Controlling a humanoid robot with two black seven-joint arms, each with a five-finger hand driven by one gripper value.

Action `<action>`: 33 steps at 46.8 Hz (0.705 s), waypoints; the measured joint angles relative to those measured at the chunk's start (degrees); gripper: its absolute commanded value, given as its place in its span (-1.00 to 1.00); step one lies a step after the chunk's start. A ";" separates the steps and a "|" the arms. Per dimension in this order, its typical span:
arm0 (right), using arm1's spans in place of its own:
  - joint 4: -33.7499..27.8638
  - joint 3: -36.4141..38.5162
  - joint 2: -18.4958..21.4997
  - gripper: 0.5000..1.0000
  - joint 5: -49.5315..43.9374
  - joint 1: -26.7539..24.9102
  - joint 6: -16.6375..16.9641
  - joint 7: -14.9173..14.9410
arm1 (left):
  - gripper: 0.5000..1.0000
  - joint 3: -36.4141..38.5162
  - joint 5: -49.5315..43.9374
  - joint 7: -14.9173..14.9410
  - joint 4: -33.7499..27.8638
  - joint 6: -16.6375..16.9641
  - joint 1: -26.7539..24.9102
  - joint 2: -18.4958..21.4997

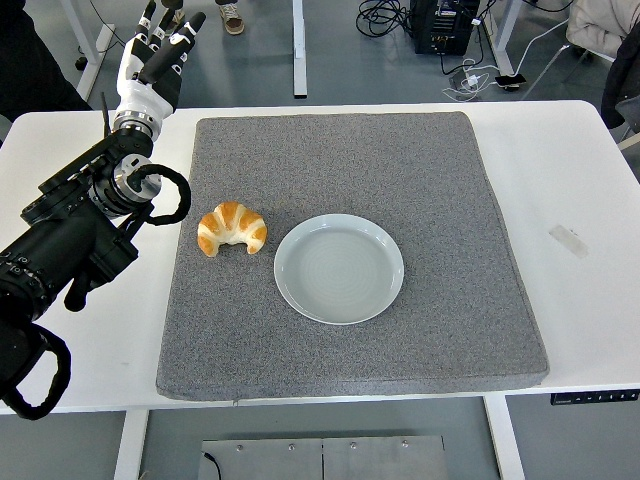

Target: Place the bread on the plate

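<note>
While the black left arm reaches in from the left side, its white and black left hand (155, 62) is held up past the far left corner of the thick grey square mat (350, 250). The fingers (182, 40) are stretched out nearly straight and close together, pointing toward the far side of the table. They hold nothing and touch nothing.

The small golden-brown curved bread (232, 229), a croissant, lies on the mat, well apart from those fingers and nearer to the robot than they are. It is shaped like a fat moon. Its back is puffy with light and dark brown stripes across it, and the middle looks more orange. The long way of the bread runs left to right. The round back faces the far side of the table, and both tips bend down toward the near edge. The left tip looks paler and rounder than the right one.

Just to the right of the bread sits the round pale blue-grey plate (339, 268). The bread and the plate are close, but they do not touch. The mat lies on the white table (570, 170).
</note>
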 measured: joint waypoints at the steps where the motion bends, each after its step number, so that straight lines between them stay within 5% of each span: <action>1: 0.01 0.00 0.00 1.00 0.00 0.00 0.00 0.00 | 0.94 -0.01 -0.01 0.00 0.00 0.00 -0.02 0.00; 33: 0.01 0.00 0.00 1.00 0.00 0.00 0.01 0.00 | 0.94 0.15 0.19 0.30 -0.20 0.04 -0.40 -0.33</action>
